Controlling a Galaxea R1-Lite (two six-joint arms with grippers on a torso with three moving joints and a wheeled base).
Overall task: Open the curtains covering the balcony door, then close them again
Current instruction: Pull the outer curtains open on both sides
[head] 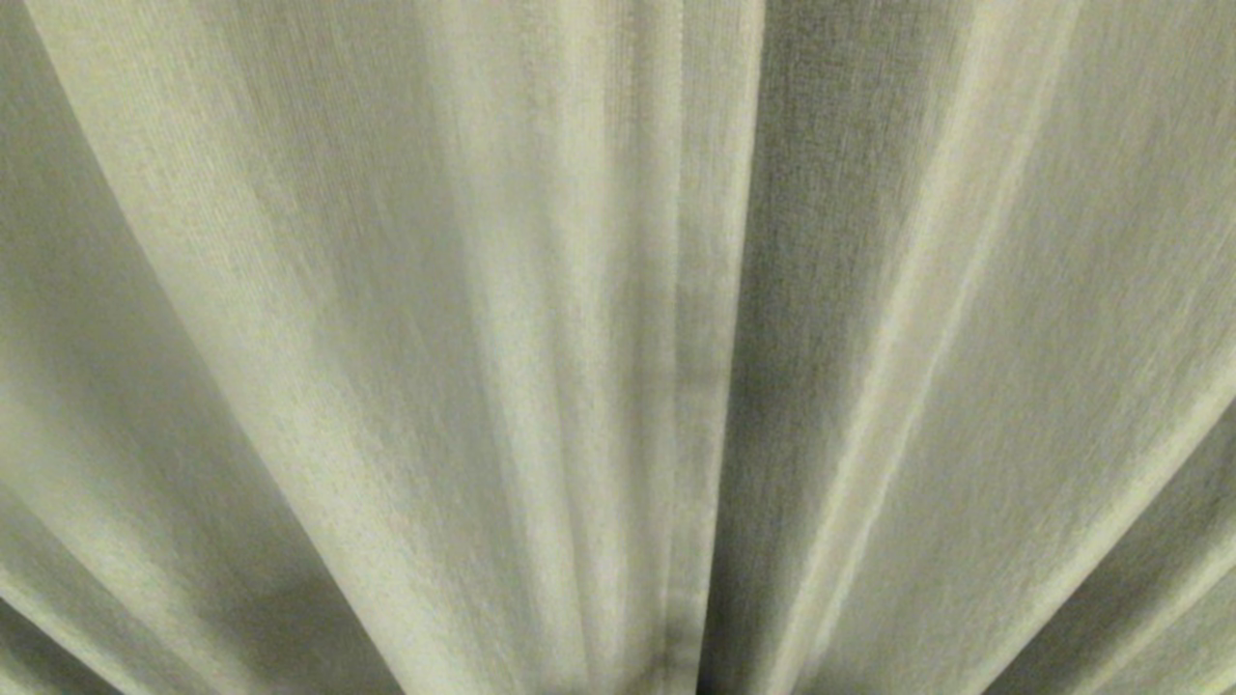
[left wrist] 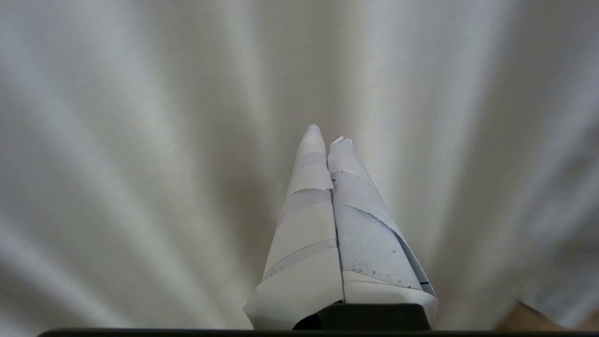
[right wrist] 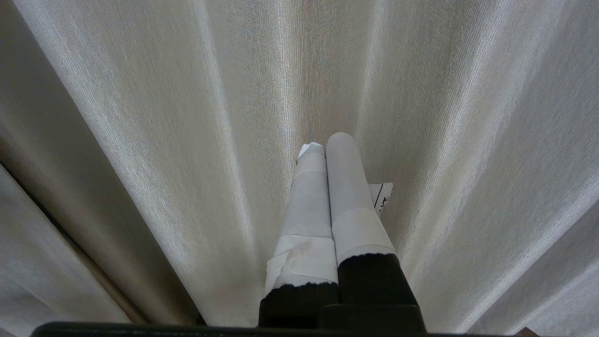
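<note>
The cream pleated curtains [head: 483,319] fill the whole head view, hanging shut; a hemmed edge [head: 710,338] runs down the middle where two panels overlap. The balcony door is hidden behind the fabric. No arm shows in the head view. In the left wrist view my left gripper [left wrist: 327,133] is shut, its tape-wrapped fingers [left wrist: 309,220] pressed together and empty, pointing at the curtains [left wrist: 140,140] just ahead. In the right wrist view my right gripper [right wrist: 326,142] is also shut and empty, tips close to the curtains [right wrist: 164,140].
A sliver of brownish floor [left wrist: 524,318] shows at a corner of the left wrist view under the curtain's hem. Fabric folds surround both grippers on every side.
</note>
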